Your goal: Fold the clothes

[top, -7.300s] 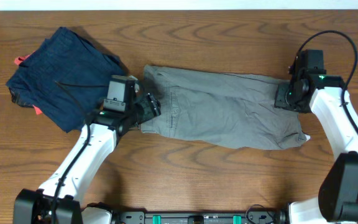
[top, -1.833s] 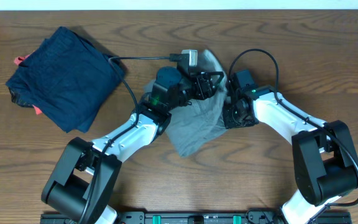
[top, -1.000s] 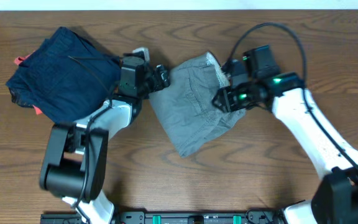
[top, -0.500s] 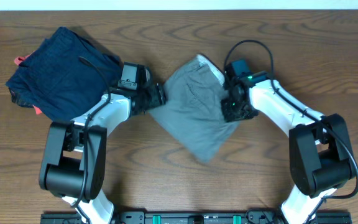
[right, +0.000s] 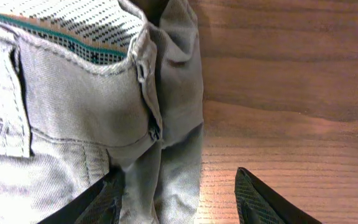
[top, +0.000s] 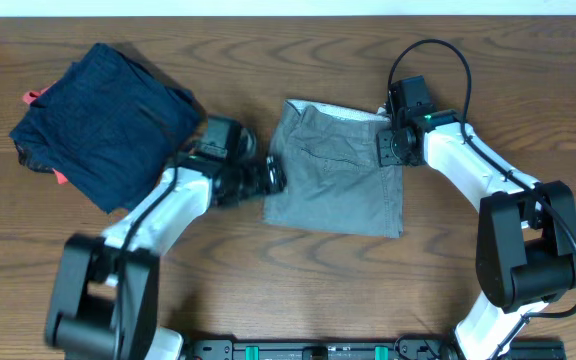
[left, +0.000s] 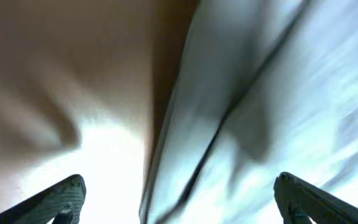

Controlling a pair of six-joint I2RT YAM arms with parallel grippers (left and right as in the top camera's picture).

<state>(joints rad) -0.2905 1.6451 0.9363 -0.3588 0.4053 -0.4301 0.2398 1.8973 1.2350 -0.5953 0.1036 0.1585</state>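
Now | shorts (top: 336,182) folded at centre of table (top: 268,290) | left claw (top: 274,178) at their left edge, fingers (left: 61,196) apart in your blurred wrist view | right claw (top: 392,150) spread at waistband (right: 86,62) corner; only its camera shows the dots on the lining (right: 61,25).

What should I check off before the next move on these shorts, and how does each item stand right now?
1. Shorts folded into one compact block: ok, they lie as a tidy rectangle.
2. Left claw open: ok, it is spread wide over a fabric edge, though the view is blurred.
3. Right claw open: ok, it is spread over the end of the waistband.
4. Lining hidden: not ok, the patterned lining shows above the waistband.
5. Navy garment apart from the shorts: ok.
6. Lower layers aligned: cannot tell, they are hidden beneath the top layer.
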